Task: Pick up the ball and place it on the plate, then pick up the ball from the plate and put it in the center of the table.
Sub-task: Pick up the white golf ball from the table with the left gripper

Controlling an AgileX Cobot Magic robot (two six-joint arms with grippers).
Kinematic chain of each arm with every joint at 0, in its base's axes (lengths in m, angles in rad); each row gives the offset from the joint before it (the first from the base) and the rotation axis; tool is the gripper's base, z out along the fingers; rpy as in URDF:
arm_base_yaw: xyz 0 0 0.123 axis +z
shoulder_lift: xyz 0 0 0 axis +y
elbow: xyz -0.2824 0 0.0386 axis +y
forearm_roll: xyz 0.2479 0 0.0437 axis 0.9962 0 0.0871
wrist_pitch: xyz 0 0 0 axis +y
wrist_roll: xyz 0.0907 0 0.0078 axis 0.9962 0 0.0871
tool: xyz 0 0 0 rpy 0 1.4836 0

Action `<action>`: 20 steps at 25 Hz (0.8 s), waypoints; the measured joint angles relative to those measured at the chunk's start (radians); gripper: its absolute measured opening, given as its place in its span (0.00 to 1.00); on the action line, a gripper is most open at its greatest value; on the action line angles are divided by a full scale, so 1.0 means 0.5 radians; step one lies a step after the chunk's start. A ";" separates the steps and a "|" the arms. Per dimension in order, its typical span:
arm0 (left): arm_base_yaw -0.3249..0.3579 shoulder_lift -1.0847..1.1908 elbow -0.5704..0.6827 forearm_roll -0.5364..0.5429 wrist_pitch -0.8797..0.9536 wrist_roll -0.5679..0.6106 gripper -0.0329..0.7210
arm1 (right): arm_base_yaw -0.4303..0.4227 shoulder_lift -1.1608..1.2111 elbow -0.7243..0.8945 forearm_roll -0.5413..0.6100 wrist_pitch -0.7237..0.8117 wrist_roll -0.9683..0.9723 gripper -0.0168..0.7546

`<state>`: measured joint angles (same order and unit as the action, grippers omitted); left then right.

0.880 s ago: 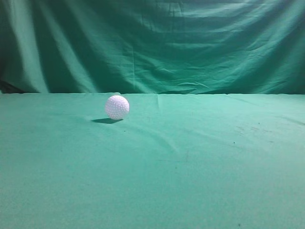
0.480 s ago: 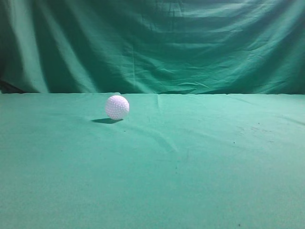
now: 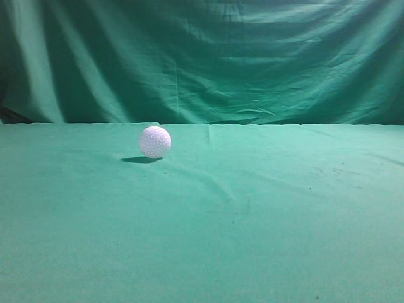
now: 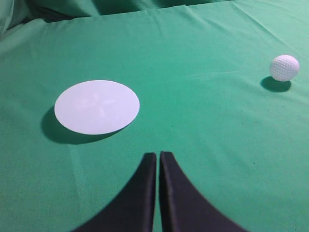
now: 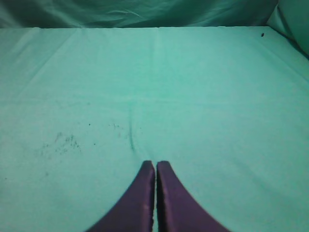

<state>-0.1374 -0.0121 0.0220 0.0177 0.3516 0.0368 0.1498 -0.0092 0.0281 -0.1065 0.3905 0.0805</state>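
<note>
The white dimpled ball (image 3: 154,141) rests on the green cloth table (image 3: 265,214), left of the middle and towards the back. It also shows in the left wrist view (image 4: 284,67) at the far right. A white round plate (image 4: 97,107) lies flat on the cloth to the left in that view, apart from the ball; it does not show in the exterior view. My left gripper (image 4: 158,154) is shut and empty, short of both. My right gripper (image 5: 155,163) is shut and empty over bare cloth. Neither gripper shows in the exterior view.
A draped green curtain (image 3: 202,57) hangs behind the table's far edge. Dark specks (image 5: 60,141) mark the cloth left of my right gripper. A low crease (image 3: 214,180) runs across the cloth near the middle.
</note>
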 joint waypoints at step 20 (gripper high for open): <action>0.000 0.009 -0.048 -0.135 -0.968 -0.337 0.04 | 0.000 0.000 0.000 0.000 0.000 0.000 0.02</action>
<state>-0.1374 -0.0078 -0.0022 -0.0496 -0.1325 -0.1315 0.1498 -0.0092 0.0281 -0.1065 0.3905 0.0805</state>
